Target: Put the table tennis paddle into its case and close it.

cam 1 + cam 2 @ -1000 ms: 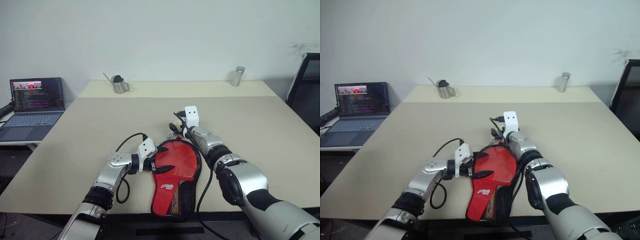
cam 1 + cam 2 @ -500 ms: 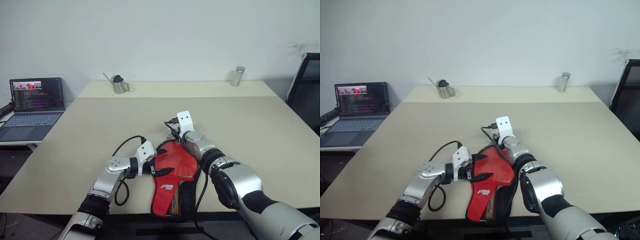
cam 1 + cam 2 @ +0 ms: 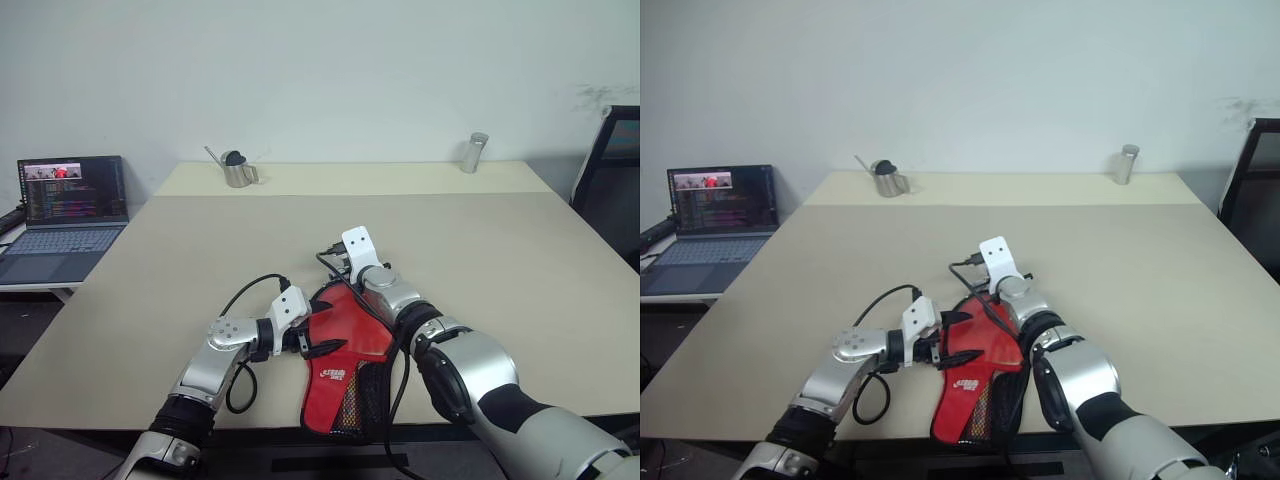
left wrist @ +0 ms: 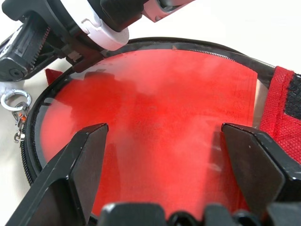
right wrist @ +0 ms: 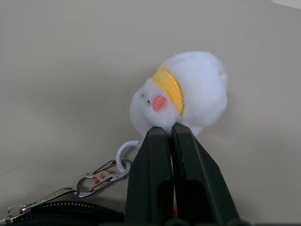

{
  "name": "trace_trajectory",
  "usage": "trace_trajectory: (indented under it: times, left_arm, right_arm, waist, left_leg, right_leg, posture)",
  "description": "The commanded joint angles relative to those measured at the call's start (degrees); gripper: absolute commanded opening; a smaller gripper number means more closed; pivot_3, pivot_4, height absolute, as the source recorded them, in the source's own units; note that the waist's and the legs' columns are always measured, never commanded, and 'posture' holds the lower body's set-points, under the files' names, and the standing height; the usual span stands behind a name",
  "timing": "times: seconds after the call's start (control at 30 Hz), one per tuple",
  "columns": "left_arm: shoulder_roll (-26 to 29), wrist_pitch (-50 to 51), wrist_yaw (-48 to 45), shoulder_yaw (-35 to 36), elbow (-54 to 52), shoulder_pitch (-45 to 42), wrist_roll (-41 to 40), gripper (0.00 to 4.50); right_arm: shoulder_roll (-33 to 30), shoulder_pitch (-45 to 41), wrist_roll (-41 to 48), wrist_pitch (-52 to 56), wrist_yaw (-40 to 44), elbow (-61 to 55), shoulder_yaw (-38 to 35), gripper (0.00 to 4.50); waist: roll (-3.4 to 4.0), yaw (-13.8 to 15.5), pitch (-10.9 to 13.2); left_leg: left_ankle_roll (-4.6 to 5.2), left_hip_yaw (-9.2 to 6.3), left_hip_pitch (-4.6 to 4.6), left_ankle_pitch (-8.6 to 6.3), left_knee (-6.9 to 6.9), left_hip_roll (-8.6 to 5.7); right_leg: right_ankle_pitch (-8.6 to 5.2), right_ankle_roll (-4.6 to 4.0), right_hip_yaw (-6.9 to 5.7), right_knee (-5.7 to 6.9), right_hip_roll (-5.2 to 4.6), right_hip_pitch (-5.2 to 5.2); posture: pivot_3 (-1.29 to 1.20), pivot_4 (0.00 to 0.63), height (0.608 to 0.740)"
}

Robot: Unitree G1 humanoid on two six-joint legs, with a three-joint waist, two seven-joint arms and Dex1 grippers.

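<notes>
Nearest to us, the case (image 3: 345, 360) lies flat on the desk (image 3: 180, 260) at its front edge, red side up, its narrow handle end toward us and its round end away, so its long axis runs near to far with a slight lean. The paddle itself we cannot make out apart from the case; we judge it is already inside.

Our left pincer (image 3: 315, 334) is spread wide across the round red face, its fingers (image 4: 84, 155) on either side, likely to pin the case down.

Beyond it, at the round end's rim, our right pincer (image 5: 170, 129) is pressed together against a white plush charm (image 5: 181, 94), which hangs by a metal clip (image 5: 101, 176) from the zipper; pulling here should draw the case closed.
</notes>
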Motion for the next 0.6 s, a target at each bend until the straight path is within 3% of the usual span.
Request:
trace_trajectory:
  times: [0.03,0.3,0.6]
  left_arm:
    - [0.37,1.41,-0.1,-2.19,3.9,1.49,2.41,4.23]
    - [-1.13,-0.61,0.05,-2.59,10.72,-0.63,3.24,4.23]
    - [-1.89,-2.52,-0.67,-2.78,15.76,-2.33,3.73,4.23]
  right_arm:
    - [-2.31,-0.99,-0.68,-2.98,0.0,-1.96,0.25,0.03]
    - [-5.76,0.94,0.16,-4.09,1.56,-4.18,0.15,0.03]
    - [-8.26,8.23,-0.03,-3.44,2.35,-11.67,1.95,0.03]
  waist:
    - [0.0,-0.01,0.0]
    - [0.06,0.26,-0.08]
    - [0.11,0.39,-0.15]
  left_leg:
    - [0.0,0.0,0.0,0.0,0.0,0.0]
    - [0.0,-0.02,0.12,0.01,0.04,-0.01]
    - [0.02,-0.06,0.95,0.01,0.04,-0.02]
  right_leg:
    - [0.0,0.0,0.0,0.0,0.0,0.0]
    - [0.0,0.0,-0.02,0.02,0.0,0.17]
    - [0.0,0.01,-0.04,-0.03,0.0,0.96]
  posture:
    - [0.0,0.15,0.74]
    - [0.0,0.15,0.74]
    - [0.0,0.15,0.74]
